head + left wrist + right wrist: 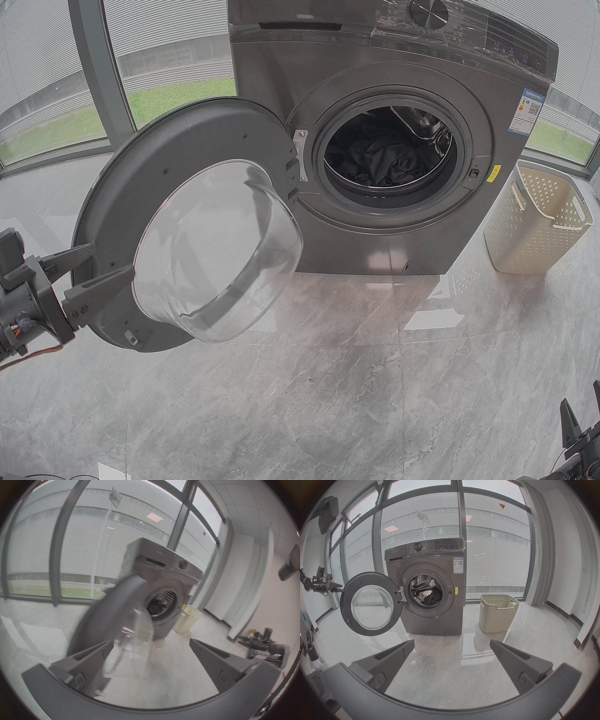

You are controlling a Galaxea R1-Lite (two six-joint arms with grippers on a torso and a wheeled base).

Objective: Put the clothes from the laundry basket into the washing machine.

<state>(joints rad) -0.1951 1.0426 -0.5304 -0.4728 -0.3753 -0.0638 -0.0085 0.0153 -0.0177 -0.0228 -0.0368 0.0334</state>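
The washer (400, 206) stands at 12 o'clock in the head view with its round door (187, 187) swung wide open toward 9 o'clock, the clear bowl of the window bulging out toward the robot. Dark clothes (381, 159) lie heaped inside the drum, low in the opening. The cream basket (531, 231) sits on the grey floor (350, 387) at 2 o'clock, just beside the washer's right flank and apart from it. The left gripper (112, 258) hangs at 9 o'clock by the door's outer rim, its fingers apart, one over the rim and one over the inner face; whether either touches the door I cannot tell. The right gripper (450, 642) is low at 5 o'clock, well back from the washer, fingers spread wide and holding nothing, pointed at the machine's front
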